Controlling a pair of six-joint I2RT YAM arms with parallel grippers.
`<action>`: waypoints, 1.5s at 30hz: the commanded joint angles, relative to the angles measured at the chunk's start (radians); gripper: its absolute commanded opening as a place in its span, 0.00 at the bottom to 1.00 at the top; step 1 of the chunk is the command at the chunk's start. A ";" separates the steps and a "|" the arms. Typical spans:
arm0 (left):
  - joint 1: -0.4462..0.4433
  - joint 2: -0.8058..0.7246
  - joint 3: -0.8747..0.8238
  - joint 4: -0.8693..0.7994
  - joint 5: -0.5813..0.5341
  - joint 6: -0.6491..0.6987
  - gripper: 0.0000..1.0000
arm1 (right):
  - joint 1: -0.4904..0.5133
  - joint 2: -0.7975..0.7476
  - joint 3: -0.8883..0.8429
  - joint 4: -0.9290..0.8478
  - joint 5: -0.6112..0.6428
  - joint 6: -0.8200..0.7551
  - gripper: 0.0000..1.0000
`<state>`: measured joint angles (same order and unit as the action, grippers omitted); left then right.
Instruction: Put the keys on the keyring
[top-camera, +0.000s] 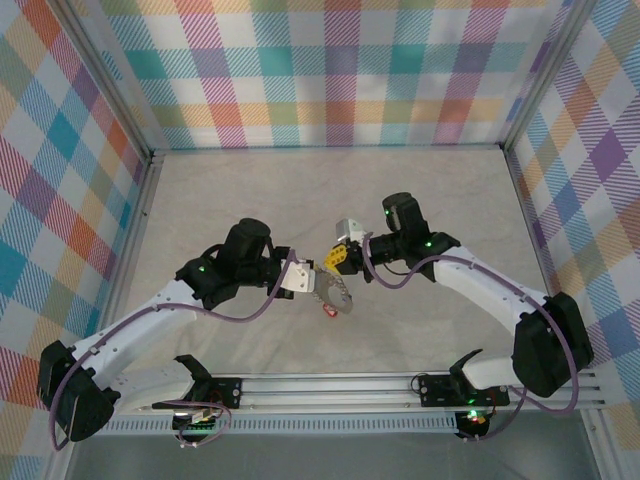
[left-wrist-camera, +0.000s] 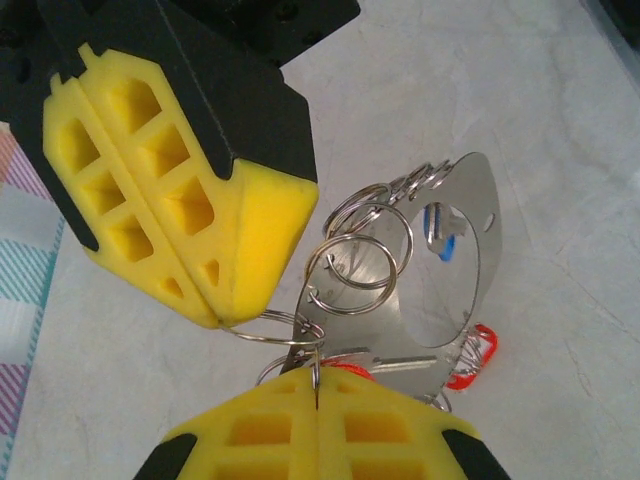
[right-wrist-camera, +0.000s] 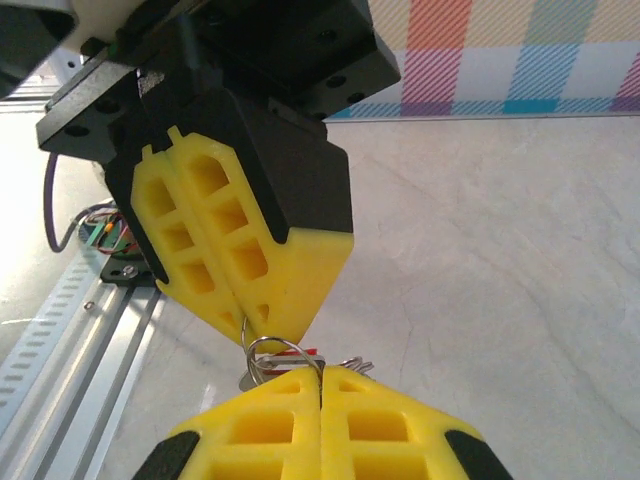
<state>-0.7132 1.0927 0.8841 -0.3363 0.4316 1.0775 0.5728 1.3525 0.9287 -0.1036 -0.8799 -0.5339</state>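
Two yellow honeycombed pincers, my left gripper (left-wrist-camera: 316, 385) and right gripper (right-wrist-camera: 320, 378), sit fully closed, each pinching the thin silver wire keyring (left-wrist-camera: 345, 285) over the table (top-camera: 250, 200). Red-headed keys (left-wrist-camera: 478, 352) hang by its shiny plate (left-wrist-camera: 440, 300).

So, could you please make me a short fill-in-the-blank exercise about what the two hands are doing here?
1. The left hand and the right hand are both ___ on the metal rings.
2. The fingers of both hands are ___ in colour.
3. The small tag at the lower edge of the shiny plate is ___.
Missing words: shut; yellow; red.
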 joint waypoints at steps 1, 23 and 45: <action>-0.019 -0.016 -0.027 0.067 -0.010 -0.075 0.02 | -0.010 -0.017 -0.016 0.130 -0.009 0.095 0.00; -0.015 -0.010 -0.096 0.231 -0.110 -0.387 0.31 | -0.012 -0.047 -0.095 0.199 -0.018 0.080 0.00; 0.049 -0.099 -0.172 0.243 -0.473 -0.824 0.42 | -0.093 -0.158 -0.056 -0.089 0.915 0.647 0.45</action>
<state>-0.6979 1.0214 0.6697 -0.0227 0.1265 0.3950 0.4843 1.2083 0.8391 -0.0589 -0.2619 -0.1783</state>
